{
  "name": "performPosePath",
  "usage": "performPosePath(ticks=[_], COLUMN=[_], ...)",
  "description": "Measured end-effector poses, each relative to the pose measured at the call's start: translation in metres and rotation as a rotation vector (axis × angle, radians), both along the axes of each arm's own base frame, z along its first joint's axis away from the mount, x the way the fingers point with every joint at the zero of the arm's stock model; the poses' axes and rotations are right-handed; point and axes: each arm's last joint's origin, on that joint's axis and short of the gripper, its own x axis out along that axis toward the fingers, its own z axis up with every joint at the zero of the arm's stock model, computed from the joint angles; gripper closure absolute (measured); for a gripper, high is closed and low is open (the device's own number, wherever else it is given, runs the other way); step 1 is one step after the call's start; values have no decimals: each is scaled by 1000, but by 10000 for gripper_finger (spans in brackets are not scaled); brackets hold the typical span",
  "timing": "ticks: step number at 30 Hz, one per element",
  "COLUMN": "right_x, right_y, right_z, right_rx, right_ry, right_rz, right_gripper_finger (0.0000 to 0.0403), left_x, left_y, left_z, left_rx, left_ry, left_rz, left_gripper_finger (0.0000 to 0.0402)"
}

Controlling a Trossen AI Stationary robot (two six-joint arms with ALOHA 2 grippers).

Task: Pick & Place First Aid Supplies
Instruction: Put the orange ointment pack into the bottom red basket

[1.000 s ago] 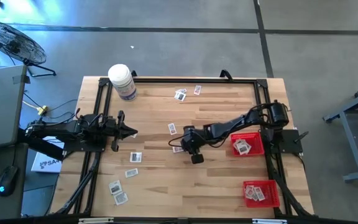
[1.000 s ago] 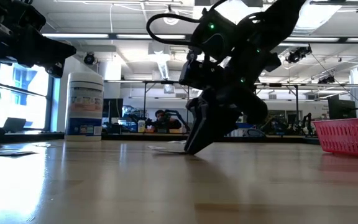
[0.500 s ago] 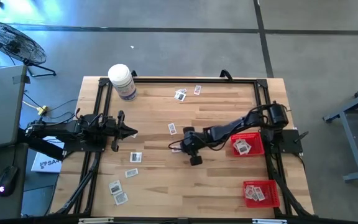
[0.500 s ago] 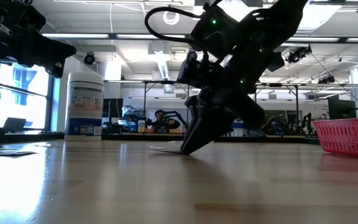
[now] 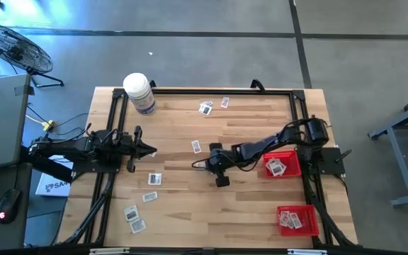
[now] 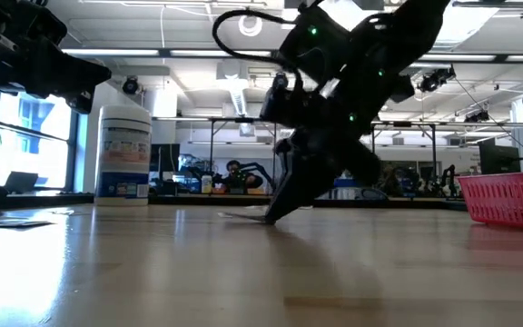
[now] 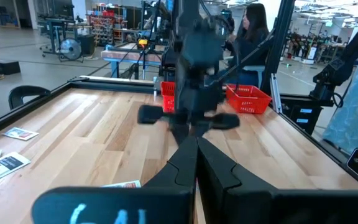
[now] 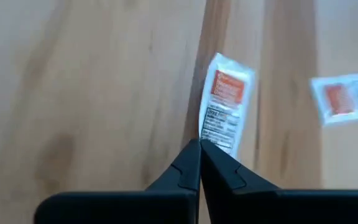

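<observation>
Packet [image 8: 224, 112] edge pinched between closed right hand [image 8: 199, 149] fingertips on table [image 8: 92, 93].

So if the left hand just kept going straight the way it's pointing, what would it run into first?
The left hand, shut and raised over the table's left side, points across the table at the right arm. Nothing else shows in that line, so it would likely meet that arm first, though depth is hard to judge.

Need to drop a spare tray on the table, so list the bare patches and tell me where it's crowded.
Bare wood: the table's near edge, between the packets near the left corner and the lower red basket; also between the white bottle and the left gripper. Crowded: mid-table, where the right gripper pinches a packet beside the upper red basket.
</observation>
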Motion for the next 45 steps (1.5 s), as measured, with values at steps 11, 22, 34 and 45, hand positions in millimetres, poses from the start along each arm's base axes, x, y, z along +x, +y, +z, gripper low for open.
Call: performPosePath(ticks=[11,22,34,45], right_x=[-25,-90,-181,-241], right_y=[24,64,130,166], right_z=[80,108,125,123], right_rx=[303,626,704,539], right_ry=[-93,362,879,960], right_rz=[156,-22,-476,-676], right_gripper_finger=[402,402,401,402], left_x=[0,0,0,0], left_y=[0,0,0,0], left_z=[0,0,0,0], left_rx=[0,0,0,0], left_ry=[-1,-1,0,0], left_rz=[0,0,0,0], left_gripper_finger=[401,401,401,401])
